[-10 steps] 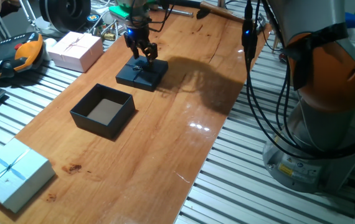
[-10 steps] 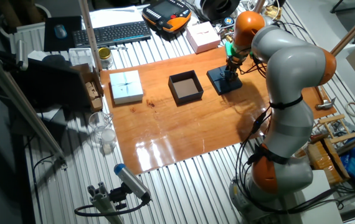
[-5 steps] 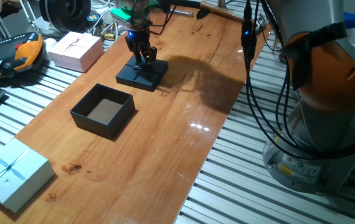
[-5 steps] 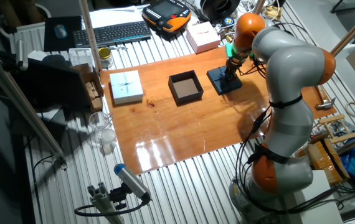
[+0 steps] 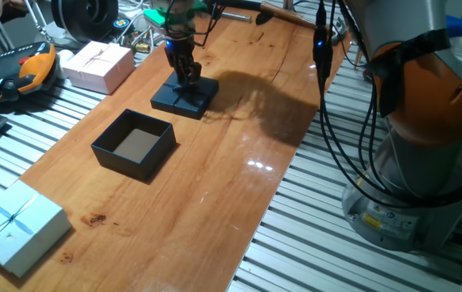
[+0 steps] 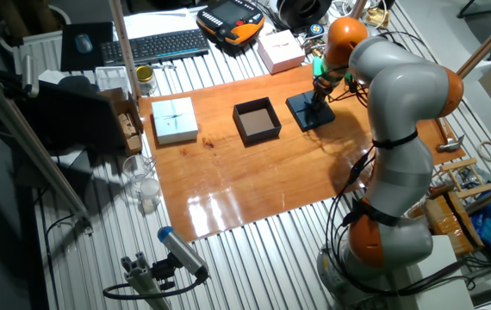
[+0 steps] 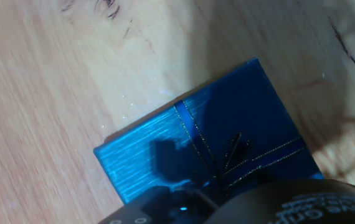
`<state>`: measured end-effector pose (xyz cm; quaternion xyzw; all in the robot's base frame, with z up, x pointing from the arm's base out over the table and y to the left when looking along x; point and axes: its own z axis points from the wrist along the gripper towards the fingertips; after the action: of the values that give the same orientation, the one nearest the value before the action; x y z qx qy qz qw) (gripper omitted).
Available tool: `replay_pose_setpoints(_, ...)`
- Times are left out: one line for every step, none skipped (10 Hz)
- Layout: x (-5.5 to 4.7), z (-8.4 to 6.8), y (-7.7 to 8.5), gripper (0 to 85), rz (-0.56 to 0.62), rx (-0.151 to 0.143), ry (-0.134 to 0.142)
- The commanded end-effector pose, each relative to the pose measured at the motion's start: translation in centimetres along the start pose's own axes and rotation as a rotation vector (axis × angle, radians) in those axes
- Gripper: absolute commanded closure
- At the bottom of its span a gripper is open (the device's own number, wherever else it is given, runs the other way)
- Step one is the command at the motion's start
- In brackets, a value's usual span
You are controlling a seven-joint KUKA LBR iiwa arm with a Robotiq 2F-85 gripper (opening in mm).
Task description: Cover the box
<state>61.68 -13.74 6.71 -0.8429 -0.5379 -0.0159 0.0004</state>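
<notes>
Gripper sits pinched together on the lid's bow, it seems. Box, at the lid's 7 o'clock, stands open; lifting, carrying and seating the lid all remain.

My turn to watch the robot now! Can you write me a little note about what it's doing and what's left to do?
Gripper: down on the flat black lid, fingers drawn together at its ribbon bow; a firm hold can't be confirmed.
Lid: flat on the wooden table, at the far end, not lifted yet.
The box: open, nothing inside, sitting apart from the lid, nearer the middle of the table.
Done: gripper has reached the lid.
Left: lift the lid, carry it over the box, set it down square on top, let go.
</notes>
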Motion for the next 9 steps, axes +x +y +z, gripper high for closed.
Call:
replay_pose_setpoints(0.04, 0.03, 0.01, 51.0, 0.007, -0.005, 0.001)
replay_pose_setpoints(0.06, 0.07, 0.02, 51.0, 0.004, -0.005, 0.001)
replay_pose_setpoints(0.06, 0.06, 0.03, 34.0, 0.003, -0.007, -0.001)
replay_pose_setpoints(0.08, 0.12, 0.05, 34.0, 0.014, -0.011, 0.001)
replay_pose_setpoints(0.1, 0.23, 0.07, 34.0, 0.027, -0.012, 0.008)
replay_pose_setpoints(0.1, 0.27, 0.08, 34.0, 0.031, -0.01, 0.011)
replay_pose_setpoints(0.1, 0.32, 0.09, 34.0, 0.036, -0.009, 0.01)
replay_pose_setpoints(0.07, 0.35, 0.11, 34.0, 0.044, -0.007, 0.01)
replay_pose_setpoints(0.11, 0.54, 0.12, 34.0, 0.054, -0.003, 0.012)
